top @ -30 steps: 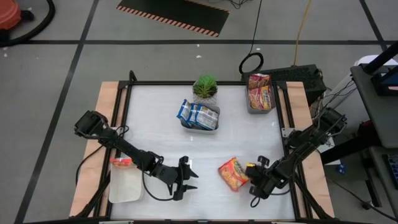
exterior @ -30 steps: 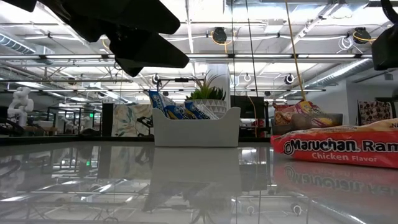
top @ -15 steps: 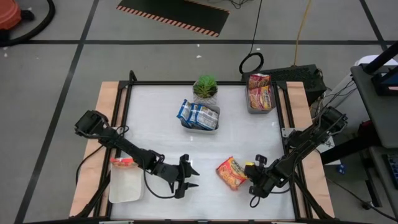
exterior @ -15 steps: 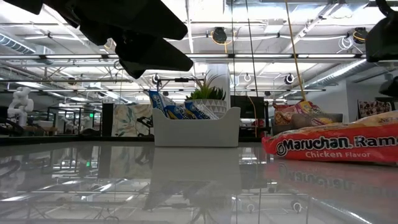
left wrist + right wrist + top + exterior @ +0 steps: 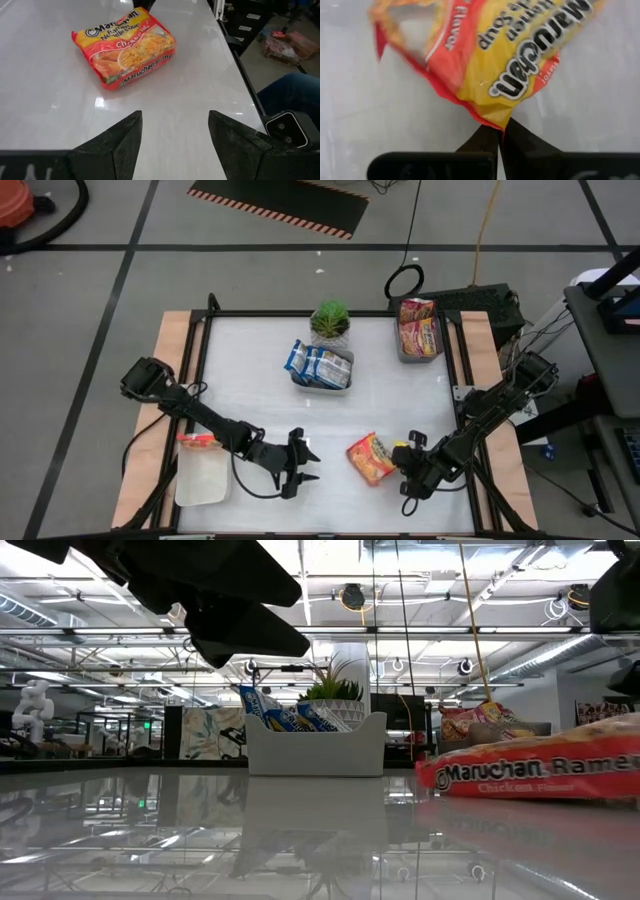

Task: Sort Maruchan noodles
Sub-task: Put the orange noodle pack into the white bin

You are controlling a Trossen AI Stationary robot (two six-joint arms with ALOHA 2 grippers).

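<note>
An orange-red Maruchan noodles packet lies near the table's front right; it also shows in the low view and the left wrist view. My right gripper is shut on its right end. My left gripper hovers open to the packet's left, its fingers pointing toward it with nothing between them. Blue-white packets fill a grey tray at mid-table. Pink-red packets fill a grey tray at the far right. One orange packet rests in a white tray at the near left. My right gripper pinches a corner of the packet's sealed edge between its two fingertips. The fingers slant down at it from the table's right. The packet is tilted, with the held end raised and the opposite end low at the table top.
A potted plant stands behind the middle tray. A black frame runs round the white table top. A bare stretch of table lies between the two grippers and the trays at the back.
The orange-red packet has shifted a little toward the table's left. Its end at my right gripper has risen, so it now sits tilted instead of flat. My left gripper has kept still.
</note>
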